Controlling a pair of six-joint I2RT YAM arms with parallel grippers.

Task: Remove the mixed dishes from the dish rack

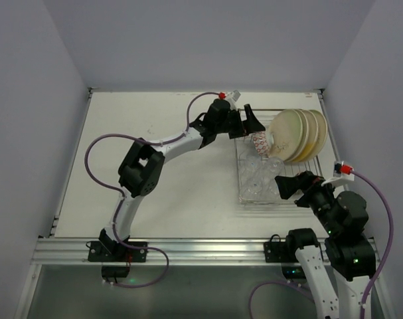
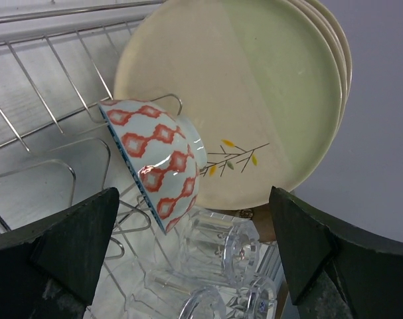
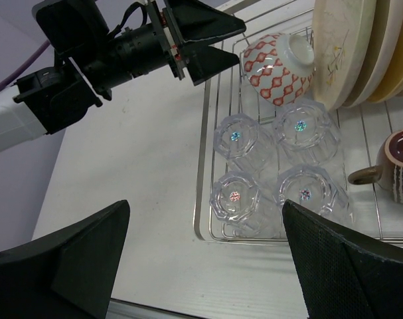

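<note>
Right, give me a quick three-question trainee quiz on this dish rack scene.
1. True or false: the left gripper is shut on the bowl.
2. How many glasses are in the rack? A two, B four, C six.
3. What does the right gripper hold?
Key: 1 false; 2 B; 3 nothing.

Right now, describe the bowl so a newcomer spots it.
Find the wire dish rack on the right of the table. The bowl lies tipped beside the cream plates, beyond four clear glasses. Only it has a red diamond pattern.
</note>
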